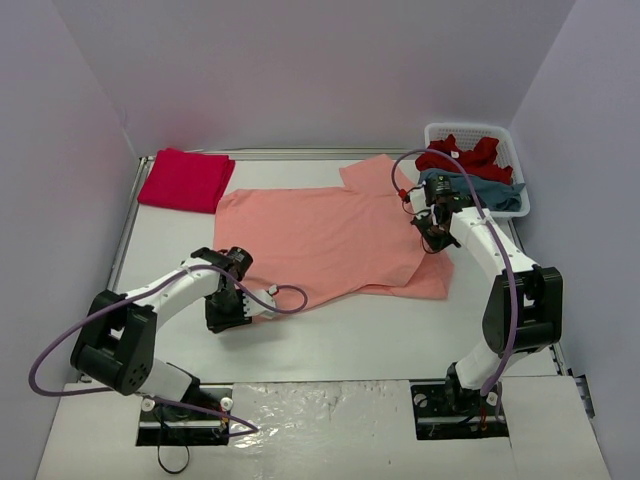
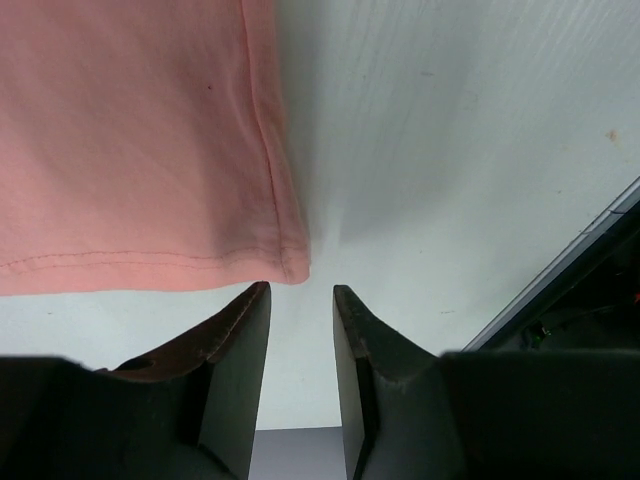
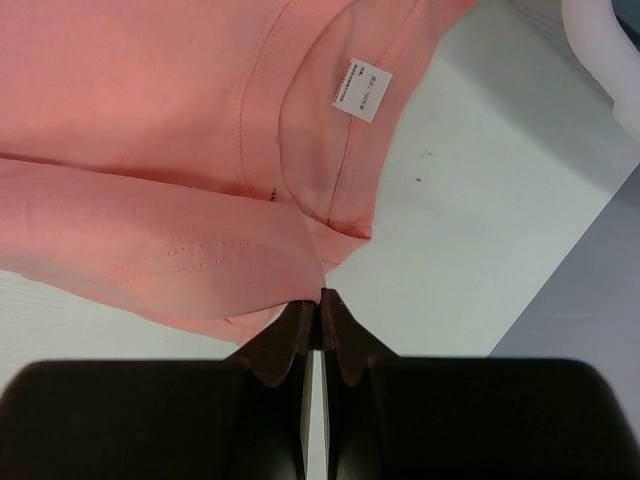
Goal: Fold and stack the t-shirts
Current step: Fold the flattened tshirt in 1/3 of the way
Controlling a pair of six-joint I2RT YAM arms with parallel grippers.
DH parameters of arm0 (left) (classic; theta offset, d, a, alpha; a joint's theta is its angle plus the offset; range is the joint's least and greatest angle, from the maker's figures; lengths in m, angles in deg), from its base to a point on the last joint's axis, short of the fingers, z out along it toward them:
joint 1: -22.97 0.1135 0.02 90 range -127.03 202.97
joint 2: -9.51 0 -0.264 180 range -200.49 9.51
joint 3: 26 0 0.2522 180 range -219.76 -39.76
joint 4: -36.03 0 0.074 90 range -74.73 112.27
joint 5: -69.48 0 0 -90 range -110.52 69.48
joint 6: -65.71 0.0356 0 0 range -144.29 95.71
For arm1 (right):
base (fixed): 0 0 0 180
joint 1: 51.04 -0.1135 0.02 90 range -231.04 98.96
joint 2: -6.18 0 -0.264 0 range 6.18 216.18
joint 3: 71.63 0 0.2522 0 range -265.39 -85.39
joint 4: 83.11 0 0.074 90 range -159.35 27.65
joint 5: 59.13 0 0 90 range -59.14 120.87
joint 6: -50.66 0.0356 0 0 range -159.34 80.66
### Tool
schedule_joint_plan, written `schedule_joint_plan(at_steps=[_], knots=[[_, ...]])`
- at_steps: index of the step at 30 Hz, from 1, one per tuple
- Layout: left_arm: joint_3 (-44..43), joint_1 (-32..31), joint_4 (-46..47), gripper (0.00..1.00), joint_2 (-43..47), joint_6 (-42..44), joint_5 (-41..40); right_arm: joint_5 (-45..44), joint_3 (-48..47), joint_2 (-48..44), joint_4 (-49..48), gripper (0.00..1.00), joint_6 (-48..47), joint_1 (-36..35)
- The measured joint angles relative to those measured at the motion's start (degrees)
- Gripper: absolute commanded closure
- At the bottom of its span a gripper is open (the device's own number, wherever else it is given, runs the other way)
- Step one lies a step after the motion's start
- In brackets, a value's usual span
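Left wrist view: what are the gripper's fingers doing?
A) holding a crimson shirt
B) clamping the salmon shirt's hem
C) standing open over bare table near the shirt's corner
C: the left gripper is open, only table showing between its fingers, and the corner of the salmon t-shirt lies just beyond the tips, ungripped.

Top cam is sitting high behind the arm bases, tilting down toward the far edge and taking in the whole table from well back. Left wrist cam is looking past the left gripper at the surface, very close, toward the near-left corner; it's catching only a hem corner of the tee. Right wrist cam is looking past the right gripper, from higher up, by the right edge. It's framing the collar and label, with the basket rim clipping its top right. Both wrist patches are showing in the top view too; the wrist views are sharing the tee but no common patch.
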Motion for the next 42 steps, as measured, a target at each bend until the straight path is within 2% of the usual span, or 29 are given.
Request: schedule_joint_plan(at_steps=[15, 25, 36, 42], knots=[[1.07, -1.73, 1.92, 0.77, -4.24, -0.59, -0.94, 0.0, 0.0, 0.0, 0.0, 1.0, 0.0, 0.66], [0.42, -4.7, 1.64, 0.81, -7.76, -4.0, -4.02, 0.02, 0.0, 0.0, 0.0, 1.0, -0.02, 0.7], [-0.35, -9.44, 1.05, 0.97, -10.03, -8.2, -7.63, 0.0, 0.0, -0.02, 0.0, 1.0, -0.2, 1.01], [-0.59, -10.99, 0.66, 0.97, -10.86, -10.08, -8.79, 0.02, 0.0, -0.07, 0.0, 1.0, -0.24, 1.01]])
